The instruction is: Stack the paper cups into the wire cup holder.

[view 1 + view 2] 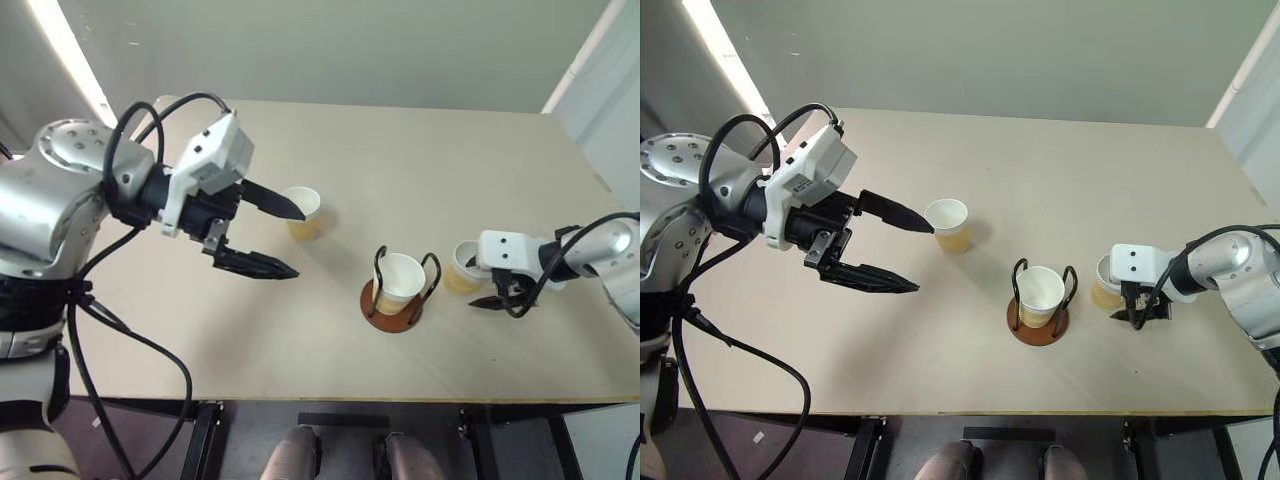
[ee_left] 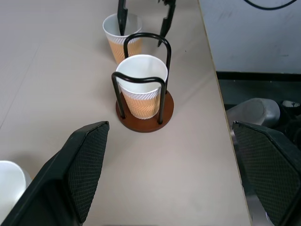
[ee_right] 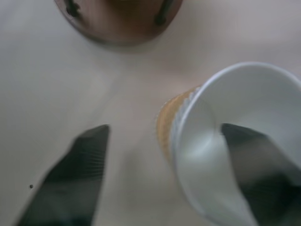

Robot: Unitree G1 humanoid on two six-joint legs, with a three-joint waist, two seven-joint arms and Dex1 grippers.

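Three paper cups are seen on the pale table [image 1: 420, 150]. One cup [image 1: 400, 282] stands upright inside the wire cup holder [image 1: 393, 305] near the middle of the near half; its lower body is partly crossed by the black wire loops, and most of the reddish-brown base is covered by it. A second cup [image 1: 303, 212] stands farther away and to the left; part of its rim is hidden in the left eye view by the far finger of the left claw [image 1: 285, 240]. The third cup [image 1: 462, 268] stands just right of the holder, and much of it is covered by the white housing of the right claw [image 1: 1137, 312].

The left claw is held above the table with its two black fingers spread wide and nothing between them; the near-left cup is cut off at the corner of the left wrist view.

The right claw is placed astride the wall of the third cup: in the right wrist view one finger [image 3: 254, 165] is seen inside the white interior and the other [image 3: 75, 174] outside over the table, a gap remaining on the outer side. The wall is not actually pinched; that view is blurred.

No brand, label or writing can be read on anything.
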